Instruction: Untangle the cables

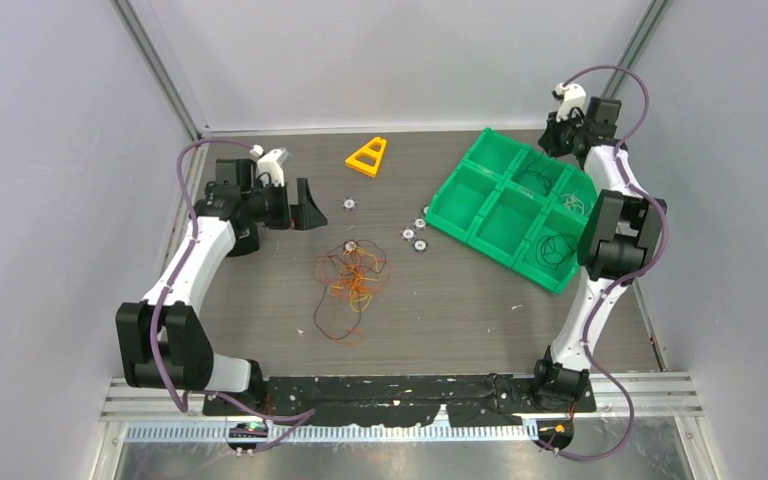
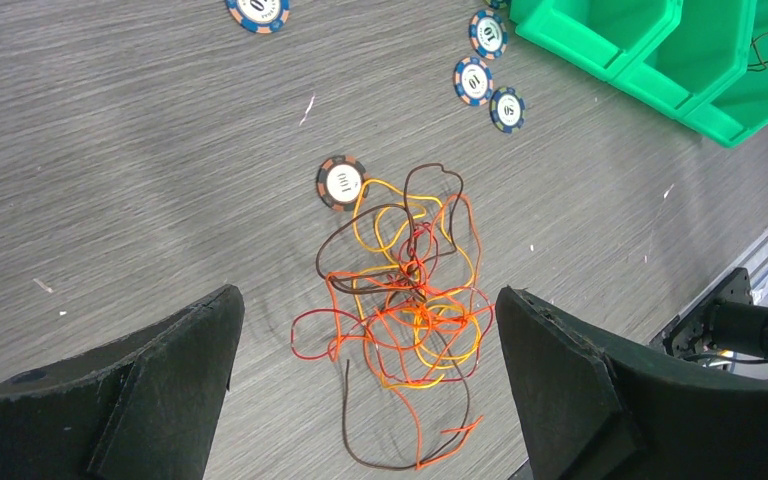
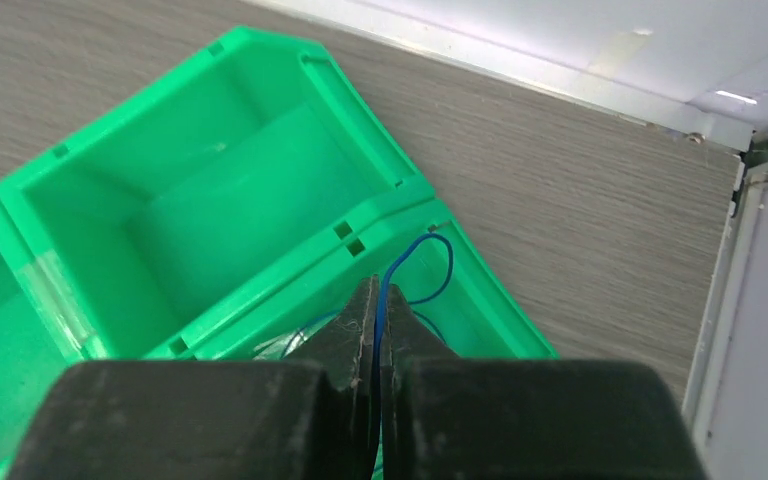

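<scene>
- The wood-grain table (image 1: 460, 310) carries everything.
- A green tray (image 1: 443, 200) with 6 compartments sits tilted at the far right; thin dark wires lie in some of them.
- The left gripper (image 2: 367, 295) hangs behind and left of the tangle, jaws spread wide and holding nothing.
- The right gripper (image 3: 377, 290) is above the tray's far corner, jaws pinched together on a thin blue wire (image 3: 445, 265).
- The cables (image 2: 410, 310) lie mid-table in 1 loose knot of orange, red, yellow and brown.
- A yellow triangle (image 1: 368, 156) lies near the back.
- 1 brown-rimmed chip (image 2: 342, 182) sits at the knot's edge.
</scene>
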